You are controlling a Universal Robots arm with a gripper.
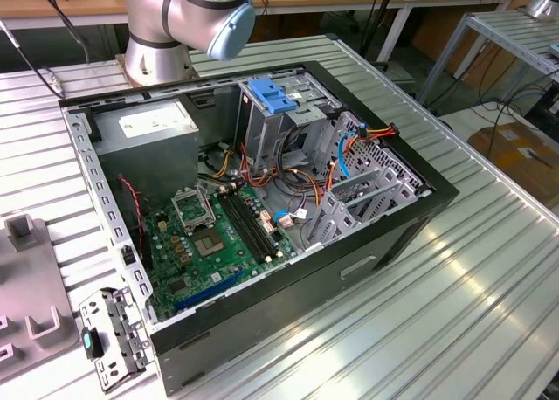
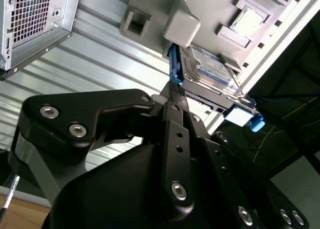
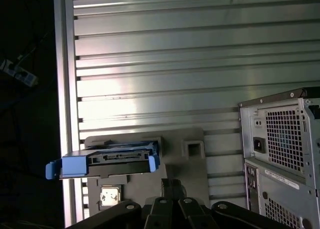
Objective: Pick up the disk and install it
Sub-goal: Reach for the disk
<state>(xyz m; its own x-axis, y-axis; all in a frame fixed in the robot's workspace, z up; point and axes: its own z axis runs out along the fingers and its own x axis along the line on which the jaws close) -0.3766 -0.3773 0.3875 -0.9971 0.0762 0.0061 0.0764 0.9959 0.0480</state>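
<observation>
Step in hand: the pick-up, grasp not confirmed. The disk sits on the grey fixture plate, seated among the plate's raised blocks. Its blue handle hangs off the plate's outer edge, on the side away from the computer case. White-and-blue label faces away from the plate. Case stands beside the plate, apart from it, on the ribbed table

The gripper is well above the plate, its tip only lined up in the wrist views with the disk's blue side rail, at the end opposite the handle. Not touching it. It's clenched shut

Doing this step well, my judgement:
- grip on the blue rails or the metal edges, not the label face
- line the gripper square to the disk's long edges. A skewed bite would likely twist it against the plate's blocks
- go deep enough for firm contact, since a tip-only pinch on smooth plastic may slip
- lift straight off the plate so the rails clear the blocks without snagging
- the handle overhangs the plate, so weight may be uneven. Watch for tilt as it comes off the plate
</observation>
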